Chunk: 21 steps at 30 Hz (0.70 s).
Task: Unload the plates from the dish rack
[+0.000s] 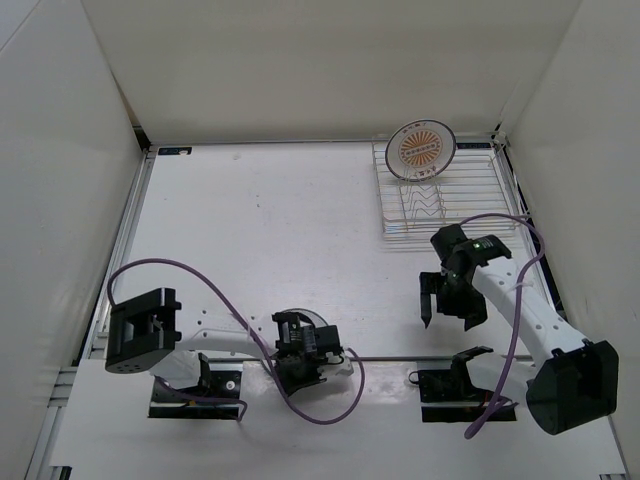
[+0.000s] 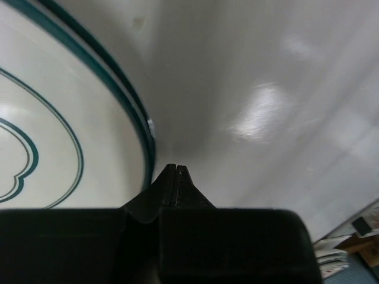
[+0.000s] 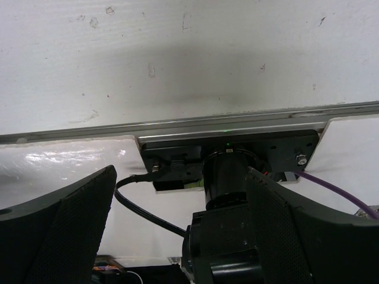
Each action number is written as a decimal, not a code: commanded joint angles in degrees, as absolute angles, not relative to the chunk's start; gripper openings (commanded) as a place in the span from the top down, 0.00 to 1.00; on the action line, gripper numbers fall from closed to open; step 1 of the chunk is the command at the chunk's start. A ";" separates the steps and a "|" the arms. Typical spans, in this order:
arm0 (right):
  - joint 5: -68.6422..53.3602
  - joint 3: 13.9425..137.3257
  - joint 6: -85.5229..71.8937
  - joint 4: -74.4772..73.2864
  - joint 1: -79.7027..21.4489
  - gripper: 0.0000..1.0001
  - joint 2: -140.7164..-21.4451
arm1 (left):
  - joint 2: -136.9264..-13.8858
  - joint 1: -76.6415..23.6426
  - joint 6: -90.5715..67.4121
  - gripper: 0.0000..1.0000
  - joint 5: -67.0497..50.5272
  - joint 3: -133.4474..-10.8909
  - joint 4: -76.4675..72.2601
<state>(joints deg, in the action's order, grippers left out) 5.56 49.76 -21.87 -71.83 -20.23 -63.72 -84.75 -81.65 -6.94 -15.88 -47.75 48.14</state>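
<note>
The sunburst plate (image 1: 424, 148) is held upright by the dividers at the far end of the rack (image 1: 430, 210), a scalloped plate (image 2: 59, 136) is laid flat near left as unloaded, the left gripper (image 2: 175, 168) is set low beside its rim, closed and empty, and the right gripper (image 1: 448, 305) is poised open on the rack's near side.

The white flat table (image 1: 300, 220) has small scuffs and marks on its surface. A rectangular rack of thin pale metal wires (image 1: 470, 205) stands at its far right corner. A small round white plate with a dark teal scalloped outline (image 2: 71, 118) lies flat near the near edge, left of the middle. A thin grey metal strip (image 1: 390, 357) runs across there, and two black mounting plates (image 1: 450, 385) sit just in front of it.
</note>
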 commanded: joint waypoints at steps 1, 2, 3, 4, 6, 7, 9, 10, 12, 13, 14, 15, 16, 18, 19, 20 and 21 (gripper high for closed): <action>4.66 49.31 -21.27 -71.72 -20.66 0.10 -64.25 | -84.64 -81.74 -3.17 0.99 -11.35 -44.56 43.77; 4.75 49.57 -21.53 -71.81 -20.83 0.10 -64.34 | -85.25 -81.65 -2.56 0.99 -9.95 -44.65 43.68; 4.75 49.74 -21.45 -71.81 -20.66 0.10 -64.42 | -85.60 -81.56 -2.29 0.99 -6.63 -44.39 42.99; 4.83 49.66 -21.53 -71.89 -20.65 0.10 -64.34 | -86.04 -81.56 -2.02 0.99 -5.72 -44.12 42.28; 5.18 49.83 -21.62 -71.90 -20.57 0.10 -64.07 | -86.92 -81.04 -1.41 0.99 -2.22 -43.42 41.40; 5.27 49.92 -21.71 -72.16 -20.57 0.10 -64.25 | -87.88 -80.25 -0.54 0.99 -1.41 -43.33 41.74; 5.27 50.18 -21.53 -72.42 -20.48 0.10 -64.07 | -89.11 -78.49 1.74 0.99 -0.18 -44.12 42.62; 5.36 50.27 -21.53 -72.51 -20.57 0.10 -64.07 | -89.47 -75.88 2.89 0.99 -0.18 -44.03 42.45; 5.53 50.36 -21.62 -72.68 -20.48 0.10 -64.07 | -90.00 -73.66 6.04 0.99 -0.26 -43.59 40.79; 5.45 50.54 -21.71 -72.60 -20.48 0.10 -64.42 | -90.44 -72.70 7.11 0.99 -0.35 -43.85 40.26; 5.54 50.80 -21.53 -72.60 -20.57 0.10 -64.51 | -90.70 -68.42 8.16 0.99 -0.87 -44.03 39.30; 5.71 50.97 -21.71 -72.77 -20.39 0.10 -64.60 | -91.83 -66.81 11.13 0.99 -1.31 -45.77 39.29; 5.80 51.41 -21.71 -73.21 -20.48 0.10 -65.12 | -92.98 -63.75 12.03 0.99 -2.88 -46.40 38.77; 5.71 52.55 -21.71 -73.91 -20.30 0.10 -65.30 | -92.63 -57.34 14.57 0.99 -5.26 -46.84 34.82; 5.63 52.82 -21.88 -74.44 -20.48 0.10 -65.48 | -93.07 -56.09 14.94 0.99 -5.97 -47.54 33.93; 5.71 53.43 -21.88 -74.70 -20.30 0.10 -65.57 | -93.25 -53.90 15.46 0.99 -6.06 -49.55 33.06; 5.54 53.79 -21.80 -75.23 -20.48 0.10 -65.57 | -93.69 -52.14 15.56 0.99 -6.15 -50.35 32.61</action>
